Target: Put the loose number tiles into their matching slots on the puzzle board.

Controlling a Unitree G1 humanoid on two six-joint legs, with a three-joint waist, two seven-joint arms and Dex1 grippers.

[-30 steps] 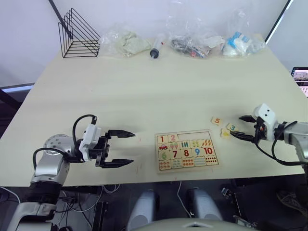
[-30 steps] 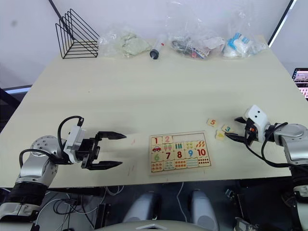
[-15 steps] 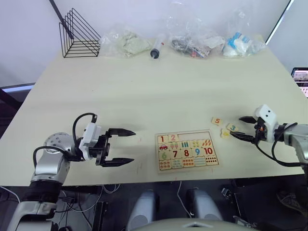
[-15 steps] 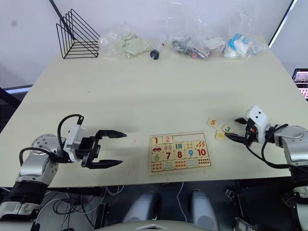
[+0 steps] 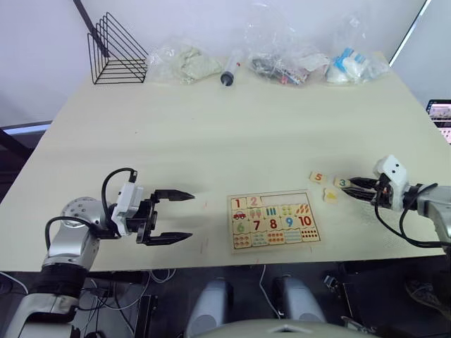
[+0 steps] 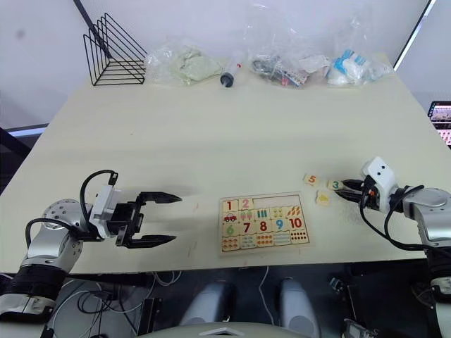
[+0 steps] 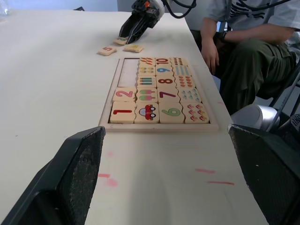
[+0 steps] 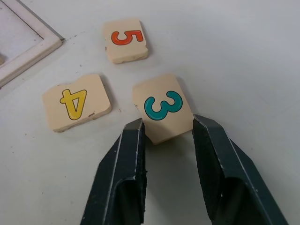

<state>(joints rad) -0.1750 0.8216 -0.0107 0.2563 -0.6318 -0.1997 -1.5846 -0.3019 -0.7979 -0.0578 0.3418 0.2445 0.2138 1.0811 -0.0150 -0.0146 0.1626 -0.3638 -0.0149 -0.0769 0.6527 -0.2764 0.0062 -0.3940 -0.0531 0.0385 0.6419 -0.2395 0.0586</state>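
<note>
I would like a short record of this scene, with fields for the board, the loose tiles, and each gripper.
board: puzzle board near the table's front edge; tiles 1 and 2 seated, the other top-row slots empty
loose tiles: tile 5, tile 4, tile 3, on the table right of the board
right gripper: fingers on both sides of tile 3
left gripper: open, left of the board, holds nothing

Table: I'm seeing pale wood spreading wide.
Wall: white, running behind the far edge.
Floor: dark, showing at left.
Person: sitting beside the table.
</note>
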